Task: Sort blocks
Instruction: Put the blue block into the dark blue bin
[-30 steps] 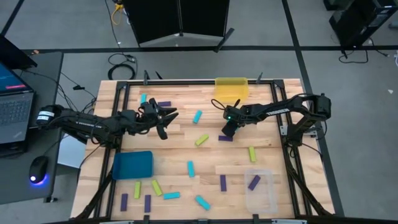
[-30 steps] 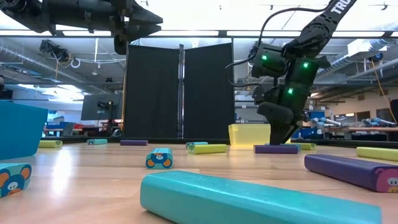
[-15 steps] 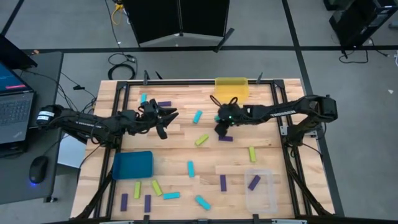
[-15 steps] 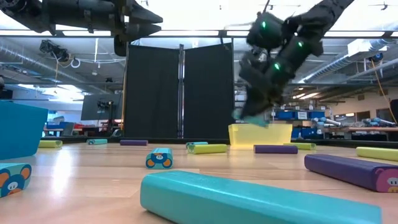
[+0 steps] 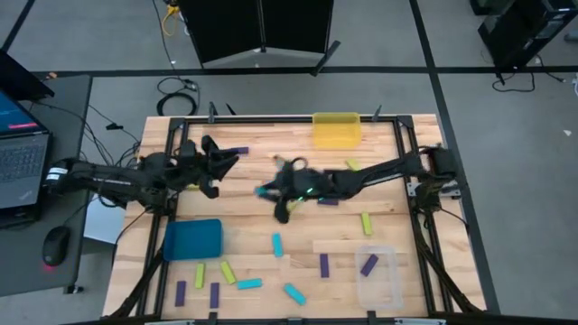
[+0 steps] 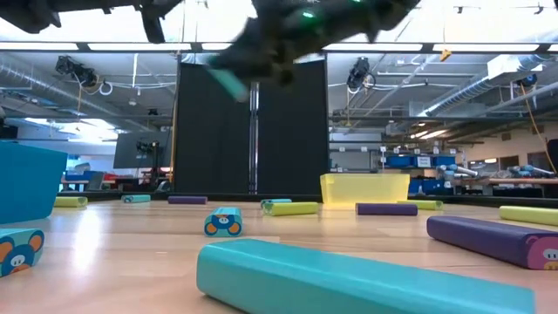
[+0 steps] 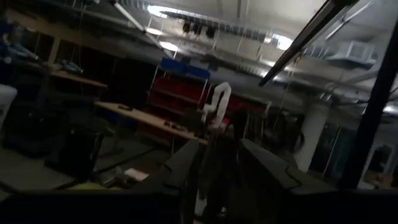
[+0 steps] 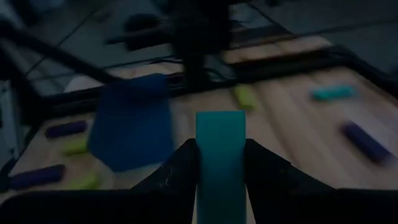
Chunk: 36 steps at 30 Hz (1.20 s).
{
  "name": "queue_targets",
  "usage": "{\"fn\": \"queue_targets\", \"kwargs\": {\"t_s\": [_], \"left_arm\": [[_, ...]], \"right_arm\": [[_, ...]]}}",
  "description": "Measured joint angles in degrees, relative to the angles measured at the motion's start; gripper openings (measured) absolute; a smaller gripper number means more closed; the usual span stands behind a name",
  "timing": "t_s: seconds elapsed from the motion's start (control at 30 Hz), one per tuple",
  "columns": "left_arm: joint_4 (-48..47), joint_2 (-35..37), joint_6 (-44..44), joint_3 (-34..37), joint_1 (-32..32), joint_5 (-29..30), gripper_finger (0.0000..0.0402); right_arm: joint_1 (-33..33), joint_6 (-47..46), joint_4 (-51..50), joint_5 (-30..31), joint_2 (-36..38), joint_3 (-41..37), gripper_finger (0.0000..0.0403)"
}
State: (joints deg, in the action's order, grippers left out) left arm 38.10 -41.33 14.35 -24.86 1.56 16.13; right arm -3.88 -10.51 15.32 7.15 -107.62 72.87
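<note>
Seeing a teal bin (image 5: 192,240) lying near the left gripper (image 5: 219,155), a yellow bin (image 5: 336,128) and a clear bin (image 5: 390,289) sitting well apart from the right gripper (image 5: 275,194), a laptop (image 5: 18,162) resting well behind the left.

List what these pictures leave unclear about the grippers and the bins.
- Left gripper: high view too small, low view cuts it off at the top edge, and the left wrist view is too dark to show whether anything is held.
- Right gripper: blurred by motion in the high and low views; only the right wrist view clearly shows its cyan block.
- Teal bin: cut by the low view's edge, inside hidden by its wall.
</note>
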Motion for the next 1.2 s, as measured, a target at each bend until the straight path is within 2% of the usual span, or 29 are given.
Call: {"fn": "queue_targets", "kwargs": {"t_s": [0.27,0.57,0.77,0.9,1.03,1.1,1.2], "left_arm": [[1.2,4.1,2.5,0.0,0.0,-3.5,0.0119],[1.2,4.5,4.1,0.0,0.0,-4.9,0.0119],[1.2,4.5,4.3,0.0,0.0,-4.9,0.0119],[1.1,4.5,4.3,0.0,0.0,-4.9,0.0119],[1.1,4.5,4.3,0.0,0.0,-4.9,0.0119],[1.0,4.5,4.3,0.0,0.0,-4.9,0.0119],[0.9,4.5,4.2,0.0,0.0,-4.9,0.0119]], "right_arm": [[-4.1,7.9,0.5,-4.8,-17.4,23.1,0.0115],[-4.4,7.4,0.4,-12.7,-35.2,44.5,0.0115],[-5.1,9.1,0.0,-15.1,-45.1,56.4,0.0115],[-5.1,9.0,-4.8,-16.1,-48.9,61.7,0.0115],[-5.0,9.3,-5.7,-16.2,-49.3,61.8,0.0116],[-5.0,9.3,-5.8,-16.3,-49.1,61.8,0.0137],[-4.9,9.3,-6.0,-16.4,-49.1,61.8,0.0201]]}}
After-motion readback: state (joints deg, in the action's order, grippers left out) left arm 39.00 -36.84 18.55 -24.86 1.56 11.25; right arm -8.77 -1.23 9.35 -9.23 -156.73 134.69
